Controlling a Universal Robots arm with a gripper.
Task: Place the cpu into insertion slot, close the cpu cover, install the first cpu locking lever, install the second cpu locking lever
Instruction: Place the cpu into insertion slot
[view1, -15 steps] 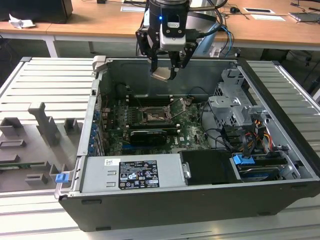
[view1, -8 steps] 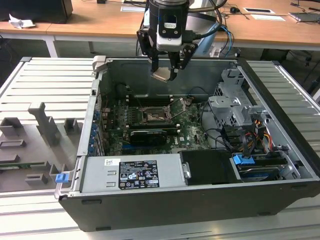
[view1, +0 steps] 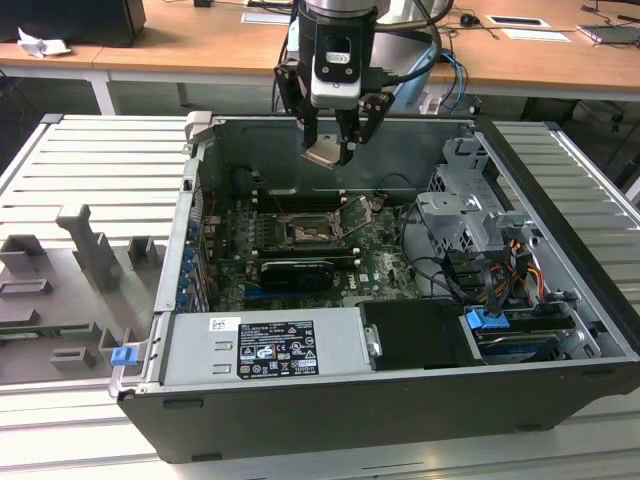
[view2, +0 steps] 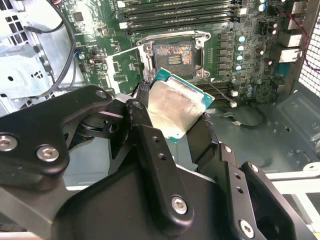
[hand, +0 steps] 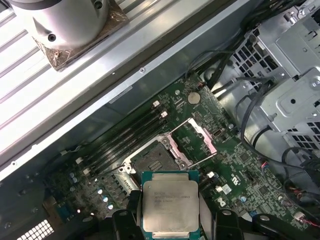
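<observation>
Silvery-beige metal faces the small flat square cpu, whose green underside edge shows in both wrist views. It is clasped by two opposite edges between the black fingers of the dark gripper, which are closed firmly on it. In the exterior view the chip hangs tilted in the air above the rear of the open case, clear of the board below and touching nothing but the fingers.

Below it lies the square dark insertion slot with a silvery rim. Its contact field is exposed and nothing is seated in it. In the first wrist view the slot sits just beyond the chip's far edge.

The thin silvery windowed cpu cover is swung up and open, standing beside the slot on its hinge side.

Slot and cover are mounted on the green circuit board. Long black memory slots run in parallel just beside the socket.

The board lies inside the black computer case, alongside a grey labelled power supply box and a grey perforated metal drive cage. The case rests on a pale ribbed metal table. Wooden desks stand behind.
</observation>
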